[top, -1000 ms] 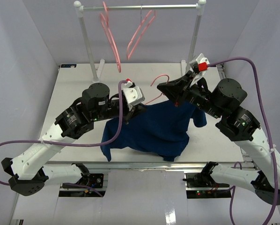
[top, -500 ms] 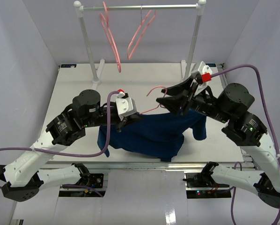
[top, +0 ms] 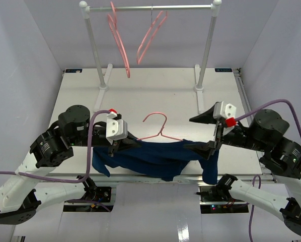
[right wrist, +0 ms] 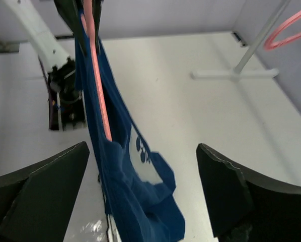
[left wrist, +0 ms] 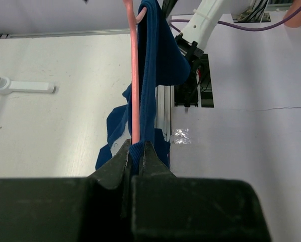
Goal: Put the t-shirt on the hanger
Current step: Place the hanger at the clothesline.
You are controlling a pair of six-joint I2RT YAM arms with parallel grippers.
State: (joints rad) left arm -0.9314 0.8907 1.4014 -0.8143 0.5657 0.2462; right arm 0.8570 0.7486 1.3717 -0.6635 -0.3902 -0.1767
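The navy t-shirt [top: 155, 159] is partly on a pink hanger [top: 159, 132] and held above the table's front edge. One part of it hangs down past the edge at the right. My left gripper [top: 124, 144] is shut on the shirt's ribbed cloth [left wrist: 150, 75] at the left end, right where the hanger bar [left wrist: 135, 91] meets the jaws [left wrist: 136, 151]. My right gripper [top: 200, 132] is open at the shirt's right end. In the right wrist view its wide-apart fingers [right wrist: 45, 186] stand either side of the shirt [right wrist: 135, 201] and hanger bar [right wrist: 97, 91] without touching them.
A white clothes rack [top: 150, 7] stands at the back of the table [top: 155, 96], with two more pink hangers [top: 119, 38] [top: 151, 35] on its rail. Its two posts and feet [top: 103, 85] [top: 200, 88] stand on the table's far half. Grey walls close in both sides.
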